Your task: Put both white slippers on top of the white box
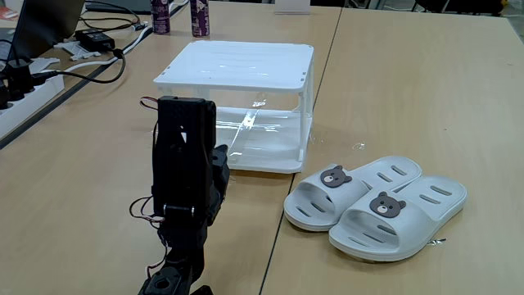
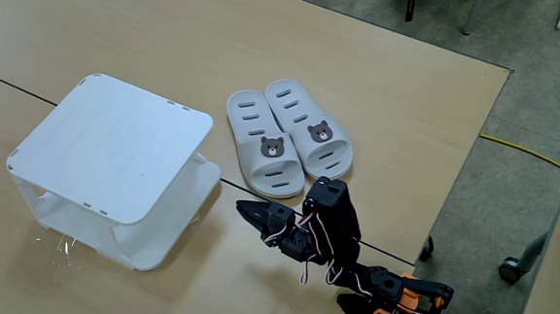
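Two white slippers lie side by side and touching on the wooden table, bear badges up: one [image 1: 352,190] [image 2: 259,160] and the other [image 1: 403,215] [image 2: 310,133]. The white box [image 1: 237,64] [image 2: 109,143] stands beside them, and its flat smooth top is bare. My black arm [image 1: 185,164] is folded low near the table's front edge. Its gripper [image 2: 249,213] points toward the box's near corner, just short of the slippers' toe ends and touching neither. The jaws look shut with nothing between them.
A power strip [image 1: 24,90], black cables [image 1: 98,45] and two dark cans [image 1: 199,16] sit at the back left of the table. The table edge [image 2: 475,155] drops to the floor behind the arm's base, where a yellow cable [image 2: 528,152] lies.
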